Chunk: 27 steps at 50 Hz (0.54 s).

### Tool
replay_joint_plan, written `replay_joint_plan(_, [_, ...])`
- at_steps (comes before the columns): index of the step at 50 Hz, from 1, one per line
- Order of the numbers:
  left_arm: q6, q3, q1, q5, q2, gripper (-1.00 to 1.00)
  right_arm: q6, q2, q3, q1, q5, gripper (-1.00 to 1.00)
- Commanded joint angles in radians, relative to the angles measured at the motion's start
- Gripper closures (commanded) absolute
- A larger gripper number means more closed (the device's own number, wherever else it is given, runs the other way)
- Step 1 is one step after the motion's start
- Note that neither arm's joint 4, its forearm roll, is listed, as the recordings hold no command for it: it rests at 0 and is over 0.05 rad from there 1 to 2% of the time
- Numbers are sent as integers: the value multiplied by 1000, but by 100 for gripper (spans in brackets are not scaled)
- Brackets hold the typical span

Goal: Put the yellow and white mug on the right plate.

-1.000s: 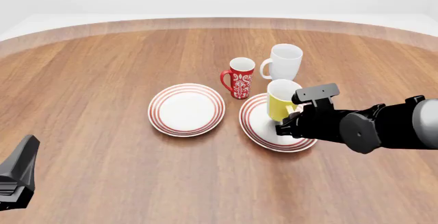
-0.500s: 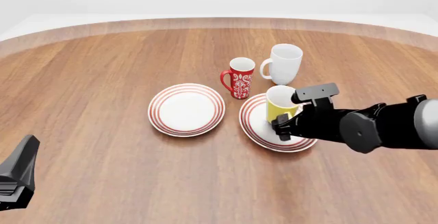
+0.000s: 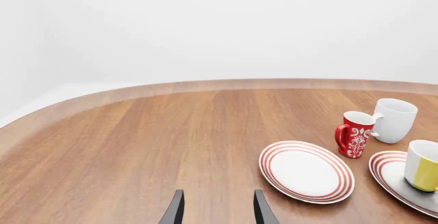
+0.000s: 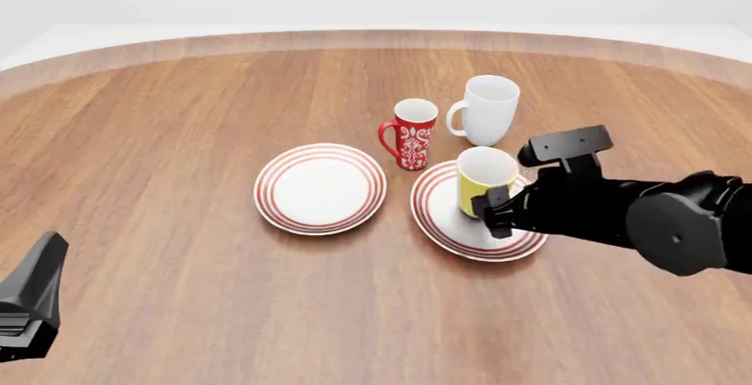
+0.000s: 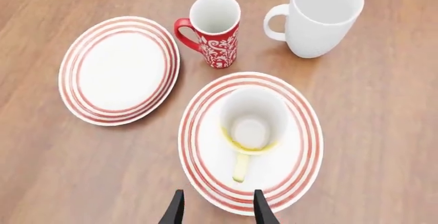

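Wood table [image 4: 176,121] is carrying everything. Right arm [image 4: 658,218] is coming in from 3 o'clock in the front view, its right hand [image 5: 217,209] hanging above the near rim of the right plate [image 4: 441,218], fingers spread with nothing between them, clear of the mug handle. Left hand [image 3: 217,209] is sitting at 8 o'clock of the front view, well away from the crockery, fingers also apart and gripping nothing.

Right plate is lying flat, just beside the left plate [image 4: 320,188] at its 3 o'clock. Yellow and white mug [image 4: 484,178] is standing upright on the right plate, inside the red rings, handle pointing toward the right hand. White mug [image 4: 488,107] is standing at 12 o'clock of the right plate, off the plate. Red patterned mug [image 4: 413,133] is standing at 11 o'clock, near the plate's rim, handle facing the left plate.
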State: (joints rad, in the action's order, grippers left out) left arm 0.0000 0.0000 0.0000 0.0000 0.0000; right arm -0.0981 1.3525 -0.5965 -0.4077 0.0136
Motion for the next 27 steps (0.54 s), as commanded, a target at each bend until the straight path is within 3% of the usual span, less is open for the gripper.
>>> replay_joint_plan(1, [0, 0, 0, 0, 0, -100, -5, -136, 0, -33, 86, -100])
replay_joint_plan(14, [0, 0, 0, 0, 0, -100, 4, -291, 5, -22, 181, -100])
replay_joint_plan(27, [0, 0, 0, 0, 0, -100, -9, -379, 2, -54, 208, -100])
